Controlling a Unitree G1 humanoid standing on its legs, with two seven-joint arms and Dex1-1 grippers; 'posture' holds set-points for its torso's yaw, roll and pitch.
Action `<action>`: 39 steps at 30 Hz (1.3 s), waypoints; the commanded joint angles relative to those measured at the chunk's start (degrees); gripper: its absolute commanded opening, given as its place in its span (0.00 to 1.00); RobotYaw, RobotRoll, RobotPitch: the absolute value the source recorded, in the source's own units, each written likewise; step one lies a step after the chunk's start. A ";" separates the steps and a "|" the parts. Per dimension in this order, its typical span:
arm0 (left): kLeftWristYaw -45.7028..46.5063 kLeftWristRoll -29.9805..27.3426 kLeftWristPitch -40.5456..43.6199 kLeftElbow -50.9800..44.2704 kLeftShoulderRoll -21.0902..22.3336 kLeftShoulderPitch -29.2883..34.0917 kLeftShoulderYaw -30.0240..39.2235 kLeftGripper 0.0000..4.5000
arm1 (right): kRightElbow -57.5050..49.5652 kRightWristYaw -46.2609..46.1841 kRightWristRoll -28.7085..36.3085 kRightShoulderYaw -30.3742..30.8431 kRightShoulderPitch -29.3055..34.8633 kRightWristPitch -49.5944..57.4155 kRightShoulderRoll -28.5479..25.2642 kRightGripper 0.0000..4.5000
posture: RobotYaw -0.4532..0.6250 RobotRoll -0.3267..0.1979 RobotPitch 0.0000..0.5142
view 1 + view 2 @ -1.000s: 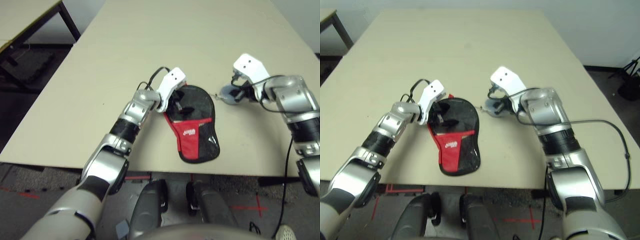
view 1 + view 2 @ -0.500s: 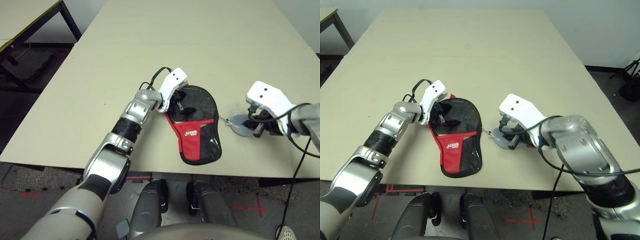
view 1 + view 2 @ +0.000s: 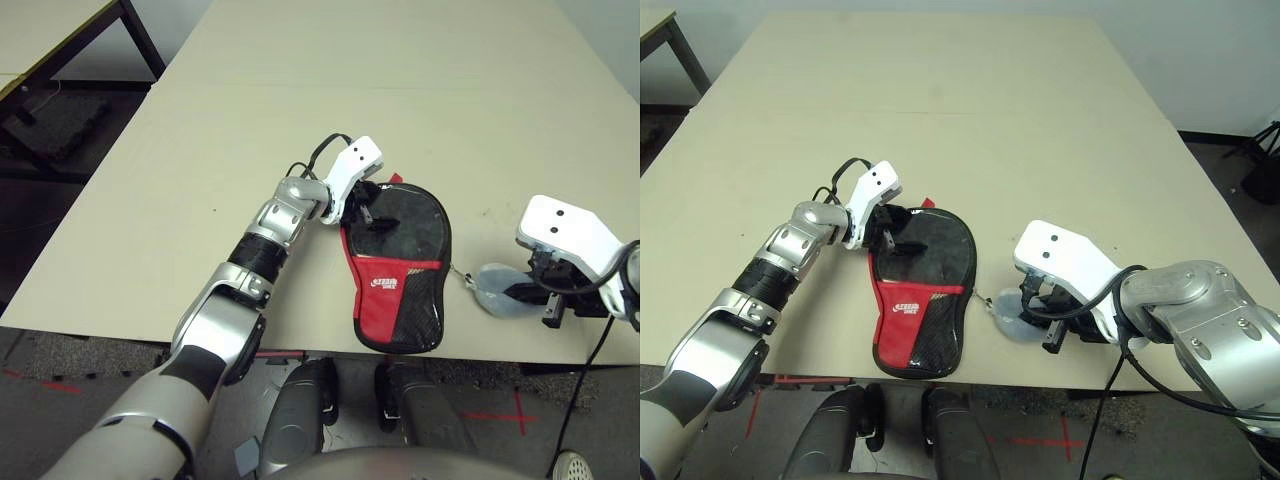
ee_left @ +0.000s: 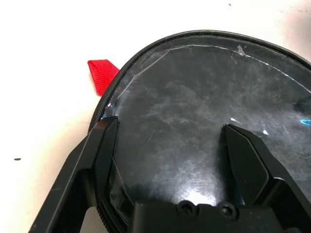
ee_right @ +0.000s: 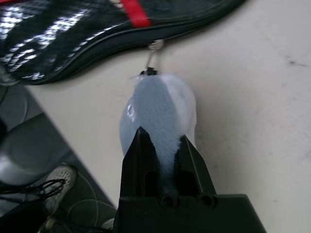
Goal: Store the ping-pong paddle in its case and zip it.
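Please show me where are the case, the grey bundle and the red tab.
case (image 3: 398, 285): left eye view, on its red band by the logo.
grey bundle (image 5: 160, 104): right wrist view, on its middle.
red tab (image 4: 101, 75): left wrist view, on its middle.

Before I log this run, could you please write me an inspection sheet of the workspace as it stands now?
Surface: beige table, bare beyond the items below.
Job's things: case flat near the front edge; paddle not distinguishable.
Clutter: whitish-grey soft bundle linked to the case's edge by a small metal ring.
Grippers: left claw open, fingers on the case's rounded end; right claw shut on the bundle.
Cables: black cable looping at the left wrist.
Surroundings: second table at far left; dark floor.
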 commanded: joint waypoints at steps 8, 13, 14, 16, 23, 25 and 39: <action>-9.90 0.22 1.66 -8.39 3.96 1.51 -4.26 1.00 | 6.59 -2.59 -0.77 7.85 -4.01 -5.50 1.51 0.03 | 0.23 0.62 0.38; -14.95 -0.93 1.10 -13.01 5.31 3.03 -5.92 1.00 | 7.08 -3.13 -0.51 8.81 -5.25 -5.40 1.97 0.03 | 0.22 0.62 0.39; -15.79 -0.95 0.76 -13.48 5.44 3.63 -6.43 1.00 | 7.02 -3.27 -0.43 8.90 -5.32 -5.26 2.13 0.03 | 0.22 0.62 0.39; -16.75 -0.61 0.50 -13.80 5.57 4.66 -7.40 1.00 | 7.00 -3.38 -0.45 9.07 -5.28 -5.37 2.16 0.03 | 0.22 0.62 0.39; -17.24 2.00 0.65 -8.52 5.46 6.47 -10.60 1.00 | 5.81 -3.07 0.08 9.05 -4.43 -5.11 1.26 0.03 | 0.21 0.62 0.39; -15.40 3.21 0.99 -5.19 5.01 6.03 -10.69 1.00 | 4.97 -2.65 0.51 8.91 -3.84 -5.12 0.69 0.03 | 0.21 0.62 0.39; -12.82 4.37 1.47 3.74 2.27 2.52 -10.46 1.00 | -5.46 0.77 5.06 8.34 3.72 -5.98 -6.88 0.03 | 0.19 0.62 0.40</action>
